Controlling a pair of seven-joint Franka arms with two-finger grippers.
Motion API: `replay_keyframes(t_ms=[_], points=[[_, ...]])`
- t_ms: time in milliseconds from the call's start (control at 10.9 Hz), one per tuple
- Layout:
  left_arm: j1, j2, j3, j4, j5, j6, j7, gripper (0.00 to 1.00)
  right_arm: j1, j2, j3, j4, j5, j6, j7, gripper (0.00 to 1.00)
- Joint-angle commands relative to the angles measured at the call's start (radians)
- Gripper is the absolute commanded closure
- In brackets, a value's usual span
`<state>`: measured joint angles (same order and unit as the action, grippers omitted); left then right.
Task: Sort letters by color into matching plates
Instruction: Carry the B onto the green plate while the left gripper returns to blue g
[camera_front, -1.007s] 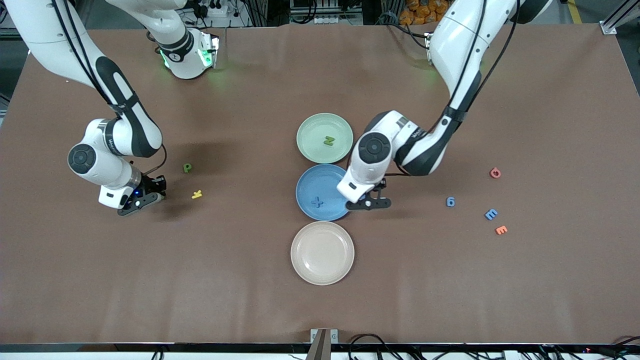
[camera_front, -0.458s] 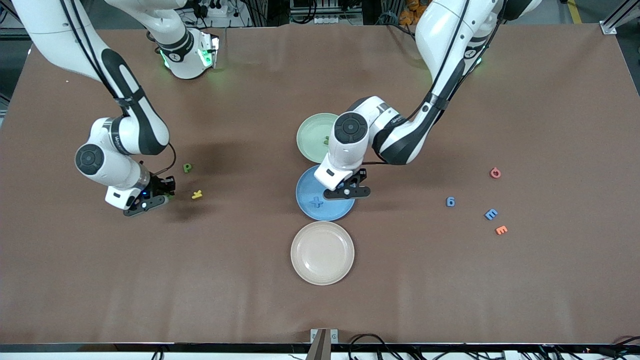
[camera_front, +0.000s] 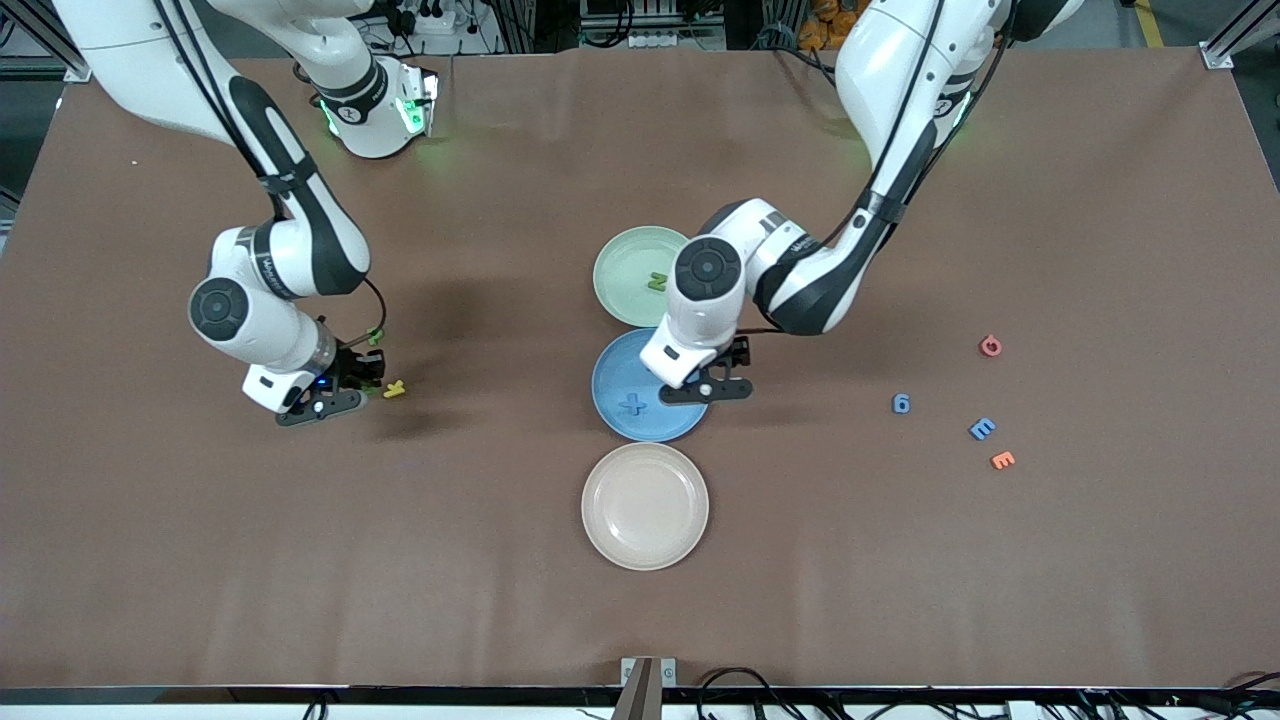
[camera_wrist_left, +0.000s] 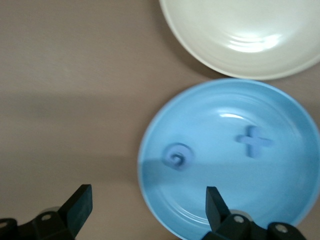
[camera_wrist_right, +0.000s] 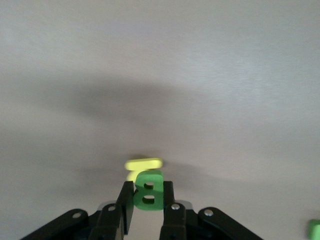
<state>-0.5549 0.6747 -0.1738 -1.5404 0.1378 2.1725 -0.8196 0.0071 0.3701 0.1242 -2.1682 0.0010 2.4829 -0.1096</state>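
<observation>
Brown table, plates stacked in a column mid-table. Left gripper spread wide over blue plate, X and blurry G lying in it. Right gripper clamped on green B, over yellow piece. P half hidden by cable. Green plate partly covered by left arm.

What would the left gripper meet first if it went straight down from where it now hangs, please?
Most likely the blue plate: the open left gripper hangs over its rim, with the blue G lying just ahead between its fingers. Depth is unclear, so one finger may meet the table first.
</observation>
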Motion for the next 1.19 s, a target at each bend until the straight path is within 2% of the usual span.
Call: replay_keyframes(t_ms=[0, 183, 458, 641, 824, 915, 1099], points=[[0.079, -0.018, -0.001, -0.007, 0.002, -0.057, 0.08, 0.0, 0.062, -0.045, 0.07, -0.019, 0.013, -0.012, 0.239, 1.0], [0.122, -0.04, -0.001, -0.032, 0.0, -0.072, 0.099, 0.0, 0.118, -0.051, 0.129, -0.016, 0.013, -0.004, 0.435, 1.0], [0.219, -0.096, -0.007, -0.096, 0.002, -0.062, 0.175, 0.0, 0.255, -0.05, 0.164, -0.005, 0.013, 0.051, 0.71, 1.0], [0.277, -0.165, -0.007, -0.223, 0.002, 0.019, 0.275, 0.0, 0.345, -0.045, 0.167, 0.004, 0.013, 0.099, 0.851, 1.0], [0.321, -0.249, -0.007, -0.417, 0.017, 0.192, 0.33, 0.0, 0.428, -0.031, 0.182, 0.037, 0.013, 0.111, 0.986, 1.0], [0.349, -0.274, -0.007, -0.485, 0.044, 0.248, 0.356, 0.0, 0.485, -0.013, 0.181, 0.066, 0.013, 0.111, 1.061, 1.0], [0.404, -0.281, -0.007, -0.533, 0.081, 0.263, 0.426, 0.0, 0.588, 0.038, 0.181, 0.132, -0.018, 0.113, 1.215, 1.0]])
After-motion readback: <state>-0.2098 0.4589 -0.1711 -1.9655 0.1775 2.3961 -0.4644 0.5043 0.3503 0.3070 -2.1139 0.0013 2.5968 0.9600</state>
